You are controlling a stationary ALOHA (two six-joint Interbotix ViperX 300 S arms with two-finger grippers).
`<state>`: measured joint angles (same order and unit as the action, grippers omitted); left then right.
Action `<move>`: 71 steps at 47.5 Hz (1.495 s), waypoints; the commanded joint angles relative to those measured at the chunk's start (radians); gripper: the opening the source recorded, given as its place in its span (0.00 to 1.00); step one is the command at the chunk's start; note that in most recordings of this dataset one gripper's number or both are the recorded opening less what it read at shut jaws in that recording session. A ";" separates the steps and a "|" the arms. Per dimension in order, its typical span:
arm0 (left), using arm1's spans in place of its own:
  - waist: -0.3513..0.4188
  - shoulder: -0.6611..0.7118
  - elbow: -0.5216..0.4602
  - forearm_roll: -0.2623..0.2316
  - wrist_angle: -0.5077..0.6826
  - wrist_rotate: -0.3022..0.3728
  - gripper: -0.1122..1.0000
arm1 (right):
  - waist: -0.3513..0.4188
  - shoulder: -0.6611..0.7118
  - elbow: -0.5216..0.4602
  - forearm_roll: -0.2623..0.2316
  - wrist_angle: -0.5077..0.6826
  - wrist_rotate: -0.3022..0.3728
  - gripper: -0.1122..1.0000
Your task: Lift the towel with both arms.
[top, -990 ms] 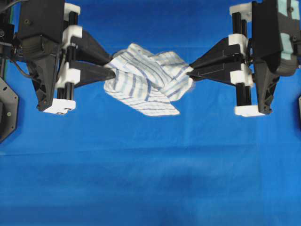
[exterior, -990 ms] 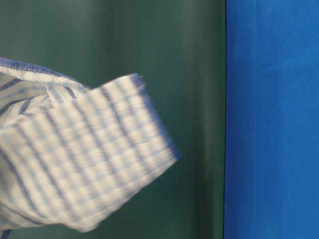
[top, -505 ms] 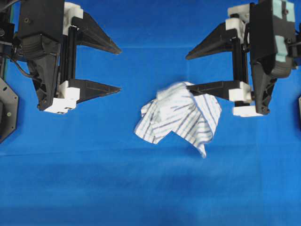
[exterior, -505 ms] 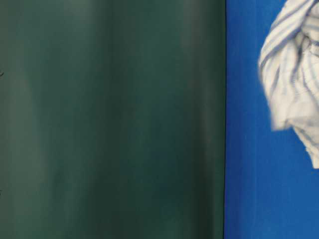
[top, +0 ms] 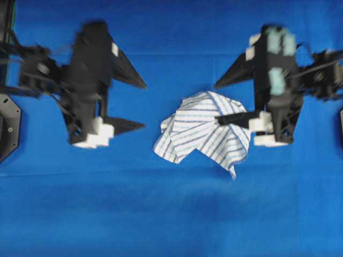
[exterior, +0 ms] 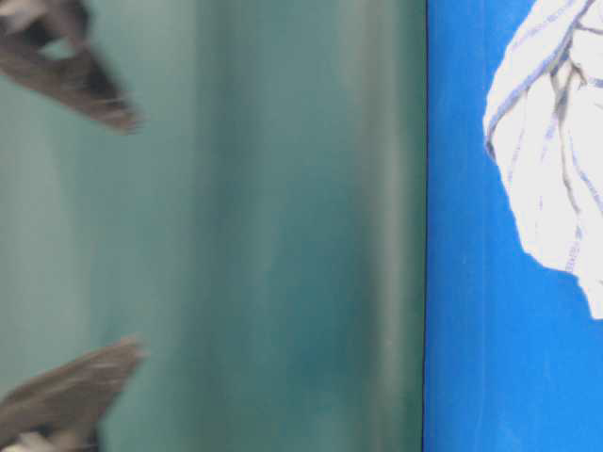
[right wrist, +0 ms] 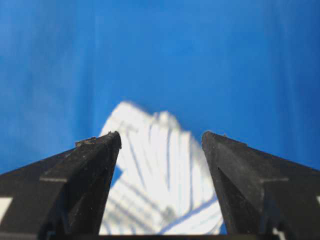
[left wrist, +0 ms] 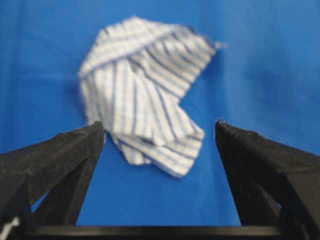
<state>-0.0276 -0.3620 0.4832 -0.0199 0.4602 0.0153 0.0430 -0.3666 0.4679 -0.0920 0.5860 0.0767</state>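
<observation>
On the blue tablecloth [top: 161, 214] the towel [top: 201, 131] is lying crumpled, nearer the right gripper [top: 217, 100] than the left gripper [top: 144, 105], both standing wide open and holding nothing, so each is needing a firm pinch on opposite edges.

A plain blue tablecloth [top: 171, 214] covered the worktop from edge to edge, smooth apart from a few faint horizontal creases across its lower half. The light was even and soft, with only dim shadows on the fabric. From table level, a dull dark green wall panel [exterior: 283, 235] stood behind the cloth, streaked with pale vertical sheen. At the left margin sat a dark angular fixture [top: 6, 128].
</observation>
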 commanded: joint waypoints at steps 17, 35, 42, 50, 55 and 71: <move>-0.032 0.255 0.109 0.002 -0.302 0.002 0.91 | 0.074 0.183 0.155 0.005 -0.179 0.101 0.70; -0.032 0.534 0.107 0.002 -0.443 0.005 0.91 | 0.077 0.410 0.232 0.005 -0.397 0.167 0.70; -0.032 0.594 0.112 0.002 -0.491 0.005 0.91 | 0.072 0.472 0.233 0.005 -0.448 0.175 0.70; -0.032 0.606 0.115 0.000 -0.495 0.005 0.91 | 0.071 0.486 0.233 0.005 -0.446 0.175 0.70; -0.032 0.606 0.117 0.000 -0.492 0.002 0.90 | 0.069 0.486 0.235 0.005 -0.446 0.175 0.70; -0.032 0.606 0.110 0.000 -0.403 0.009 0.50 | 0.063 0.485 0.236 -0.003 -0.443 0.163 0.35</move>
<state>-0.0583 0.2546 0.6044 -0.0184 0.0291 0.0261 0.1058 0.1304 0.7102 -0.0920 0.1457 0.2408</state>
